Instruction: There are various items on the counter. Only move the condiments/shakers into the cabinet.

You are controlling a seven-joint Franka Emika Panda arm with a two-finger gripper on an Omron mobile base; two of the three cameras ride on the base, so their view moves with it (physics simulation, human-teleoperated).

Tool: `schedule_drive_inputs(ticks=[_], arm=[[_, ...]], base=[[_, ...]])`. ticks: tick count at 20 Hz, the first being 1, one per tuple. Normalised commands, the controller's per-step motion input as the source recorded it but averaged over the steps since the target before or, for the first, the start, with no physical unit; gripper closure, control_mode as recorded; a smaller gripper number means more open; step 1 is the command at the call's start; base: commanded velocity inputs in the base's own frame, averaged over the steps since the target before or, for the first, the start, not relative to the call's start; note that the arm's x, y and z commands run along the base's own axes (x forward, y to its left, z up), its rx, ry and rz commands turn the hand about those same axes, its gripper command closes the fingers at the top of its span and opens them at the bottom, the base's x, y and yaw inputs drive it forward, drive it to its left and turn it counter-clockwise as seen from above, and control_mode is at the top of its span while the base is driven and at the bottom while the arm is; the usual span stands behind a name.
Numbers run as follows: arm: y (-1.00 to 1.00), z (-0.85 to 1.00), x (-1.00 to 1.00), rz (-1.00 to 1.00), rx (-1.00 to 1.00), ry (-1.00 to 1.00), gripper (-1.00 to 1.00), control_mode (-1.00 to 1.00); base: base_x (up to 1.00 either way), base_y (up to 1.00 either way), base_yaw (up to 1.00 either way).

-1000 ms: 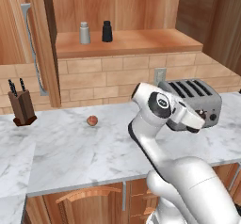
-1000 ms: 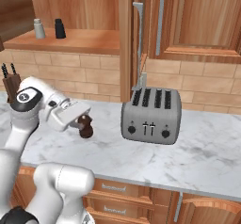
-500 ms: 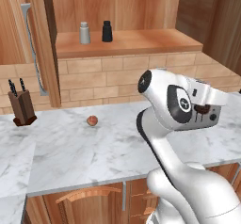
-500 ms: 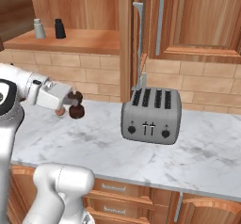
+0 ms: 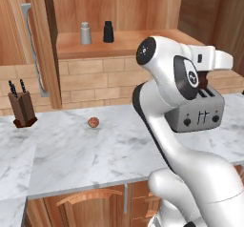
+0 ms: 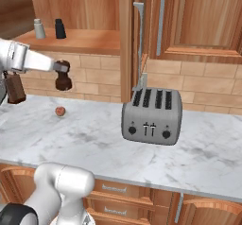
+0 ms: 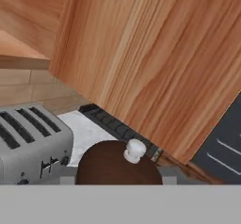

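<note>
Grey shaker (image 6: pixel 39 29): on the cabinet (image 6: pixel 90 41) shelf, far left of the toaster (image 6: pixel 151 116), upright.
Black shaker (image 6: pixel 59 29): just beside it on the shelf.
Ball (image 6: pixel 60 111): on the counter (image 6: pixel 94 139), left of the toaster.
Pincer (image 6: pixel 60 67): clenched on the mill (image 6: pixel 63 78), in the air, left of the toaster, below shelf level.
</note>
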Motion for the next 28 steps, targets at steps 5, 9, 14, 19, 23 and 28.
schedule_drive_inputs(ticks=[5,9,14,19,23,28], arm=[[0.18,0.15,0.81,0.22,0.00,0.03,1.00,-1.00],[0.03,0.12,0.57,0.26,0.00,-0.11,1.00,-1.00],[0.00,0.17,0.41,0.26,0.00,-0.15,1.00,-1.00],[0.03,0.09,0.50,0.21,0.00,-0.16,1.00,-1.00],[0.16,0.16,0.60,0.12,-0.01,-0.01,1.00,-1.00],[0.26,0.04,0.61,0.11,-0.03,0.00,1.00,-1.00]], base=[[0.00,0.00,0.00],[0.00,0.00,0.00],[0.00,0.00,0.00],[0.00,0.00,0.00],[0.00,0.00,0.00],[0.00,0.00,0.00]])
